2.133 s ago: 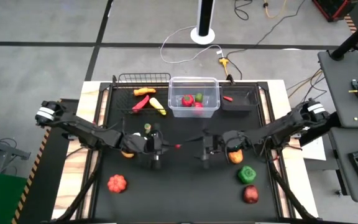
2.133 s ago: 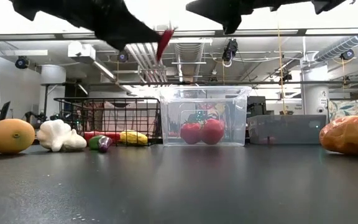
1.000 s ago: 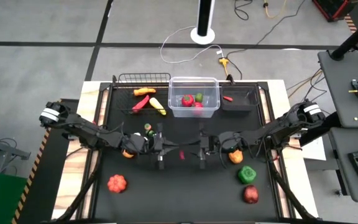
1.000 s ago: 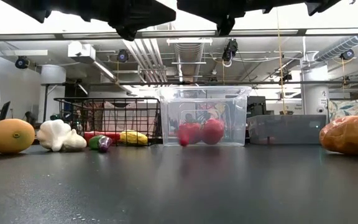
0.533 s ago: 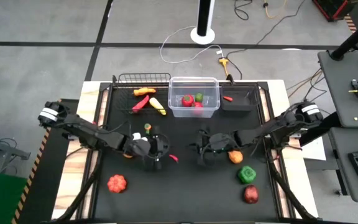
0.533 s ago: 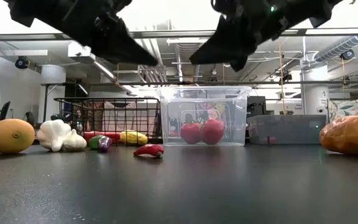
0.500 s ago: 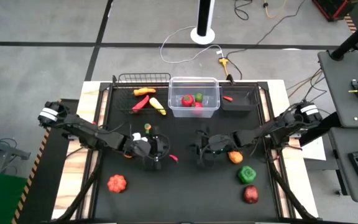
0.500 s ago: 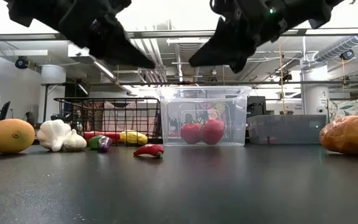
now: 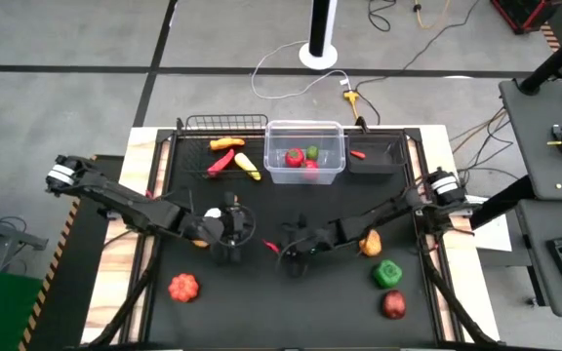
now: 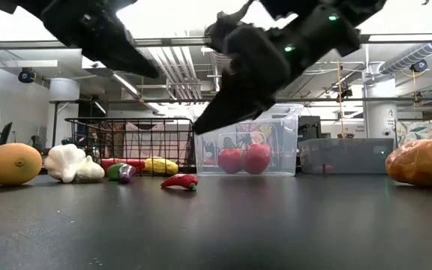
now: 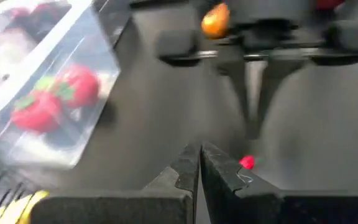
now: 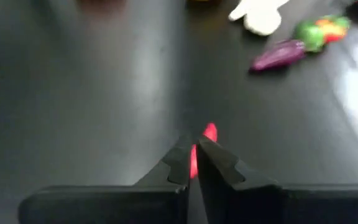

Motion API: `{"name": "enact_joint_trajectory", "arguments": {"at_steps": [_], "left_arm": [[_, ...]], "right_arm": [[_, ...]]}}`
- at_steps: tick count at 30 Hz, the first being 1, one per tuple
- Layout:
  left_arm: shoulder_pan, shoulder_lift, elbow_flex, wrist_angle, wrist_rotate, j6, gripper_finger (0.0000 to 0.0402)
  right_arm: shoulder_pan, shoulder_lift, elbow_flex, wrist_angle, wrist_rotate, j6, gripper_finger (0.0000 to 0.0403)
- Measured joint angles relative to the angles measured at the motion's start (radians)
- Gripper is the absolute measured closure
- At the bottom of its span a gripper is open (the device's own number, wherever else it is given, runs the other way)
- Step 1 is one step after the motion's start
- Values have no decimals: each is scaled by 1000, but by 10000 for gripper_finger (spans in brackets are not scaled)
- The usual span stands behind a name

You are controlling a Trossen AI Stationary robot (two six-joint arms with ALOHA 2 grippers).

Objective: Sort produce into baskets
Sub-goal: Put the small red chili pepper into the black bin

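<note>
A small red toy chilli (image 10: pixel 180 181) lies loose on the black bench (image 9: pixel 291 302), just left of centre in the high view (image 9: pixel 271 247) and low and left of centre in the low view. The right tool (image 9: pixel 289 261) hangs directly over it, its two dark fingers (image 12: pixel 194 163) pressed together with nothing between them; in the right wrist view the red chilli (image 12: pixel 209 132) shows just past the fingertips, not gripped. The left tool (image 9: pixel 234 242) sits close on the other side, also with fingers together and empty, and its own view has the chilli (image 11: pixel 247 162) beside its tips.

The main risk is that closed fingers cannot take the chilli: if the right tool comes down as it is, it will likely push or flick the light, curved piece across the smooth bench instead of lifting it. The two tools are near each other, so a reach by either could bring the arms into contact.

Further out, the clear plastic bin (image 9: pixel 305 174) at upper centre already holds red tomatoes (image 10: pixel 244 159), the black wire basket (image 9: pixel 224 124) to its left holds a yellow corn cob (image 9: pixel 248 167) and other long pieces, and the low dark tray (image 9: pixel 377 162) to its right holds one small red piece. A skidding chilli could roll toward the white garlic (image 10: pixel 72 163) and purple-and-green piece (image 10: pixel 121 172) at left. An orange pumpkin (image 9: pixel 183 287), a green pepper (image 9: pixel 388 273) and a red fruit (image 9: pixel 393 305) are not yet sorted at lower left and lower right.
</note>
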Motion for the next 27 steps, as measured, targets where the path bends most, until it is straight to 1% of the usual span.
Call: {"name": "enact_joint_trajectory", "arguments": {"at_steps": [3, 7, 11, 15, 18, 20, 24, 27], "left_arm": [[-9, -55, 2, -62, -9, -29, 401], [-32, -107, 1, -130, -8, -62, 401], [-51, -126, 0, -143, -15, -72, 401], [-56, -125, 0, -146, -23, -75, 401], [-57, -112, 0, -135, -27, -75, 401], [-57, -107, 0, -142, -41, -75, 401], [-57, -88, 0, -135, -57, -75, 402], [-57, -71, 0, -128, -65, -71, 401]], "right_arm": [[0, 48, 75, -92, -6, -9, 359], [2, 96, 133, -120, -5, -12, 302], [2, 134, 152, -125, 3, 5, 249], [1, 164, 154, -117, 3, 28, 220], [1, 182, 154, -123, 3, 42, 218], [1, 190, 155, -121, 4, 42, 228], [1, 190, 154, -123, 3, 41, 266], [1, 190, 152, -130, 3, 26, 306]]}}
